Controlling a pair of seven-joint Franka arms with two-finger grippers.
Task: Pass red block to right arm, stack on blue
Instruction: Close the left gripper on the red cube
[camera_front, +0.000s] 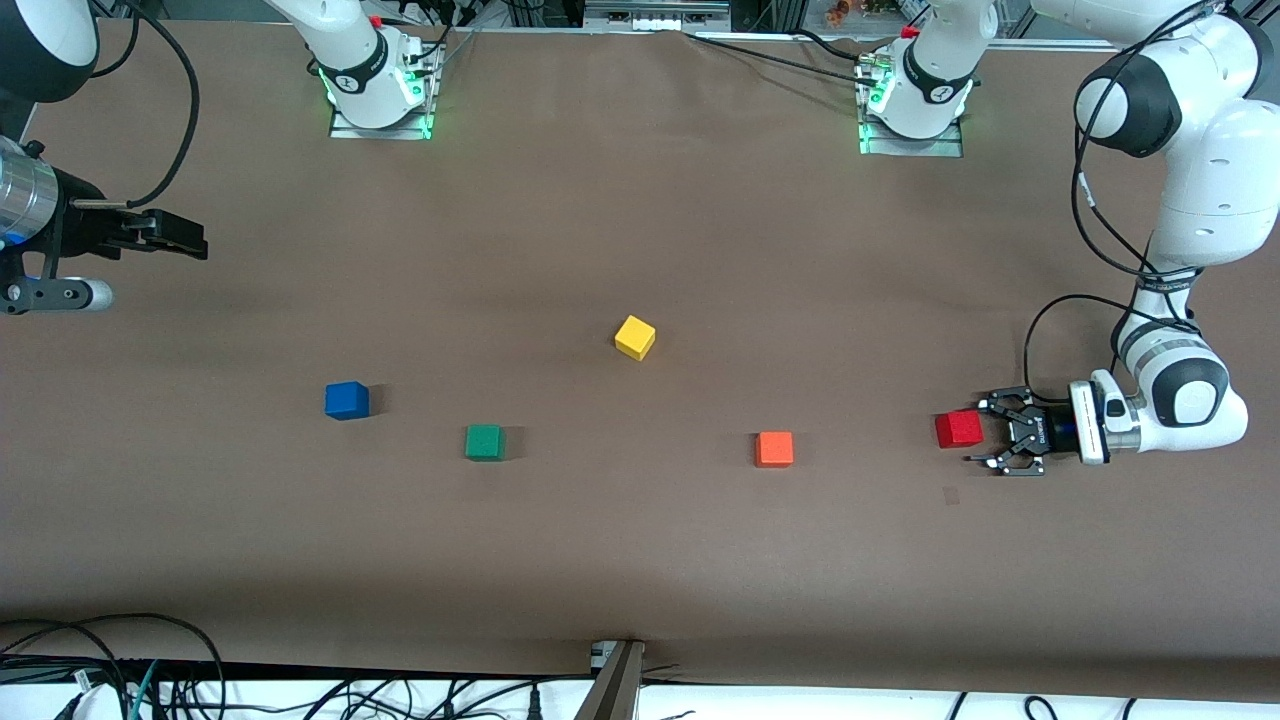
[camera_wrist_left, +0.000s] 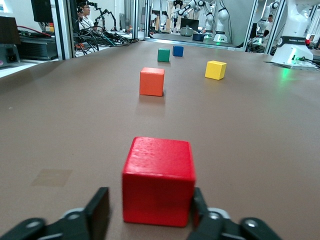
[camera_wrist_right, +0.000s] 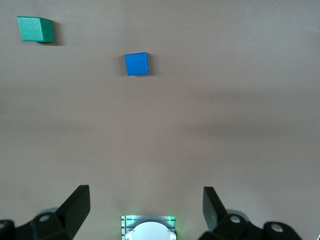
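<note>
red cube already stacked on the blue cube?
No: in the front view the small red cube sits on the brown table at the left end effector, apart from the small blue cube.

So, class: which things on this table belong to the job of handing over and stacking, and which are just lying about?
In the job:
- red block, on the table between the left gripper's fingers
- blue cube
- right gripper, open, waiting at its end of the table

Lying about:
- yellow cube
- green cube
- orange cube

Cubes: red block (camera_front: 958, 429), blue (camera_front: 346, 400), green (camera_front: 484, 442), orange (camera_front: 774, 449), yellow (camera_front: 635, 337), all plain-faced. Table (camera_front: 640, 560) uniform brown; both arms white with black joints.
</note>
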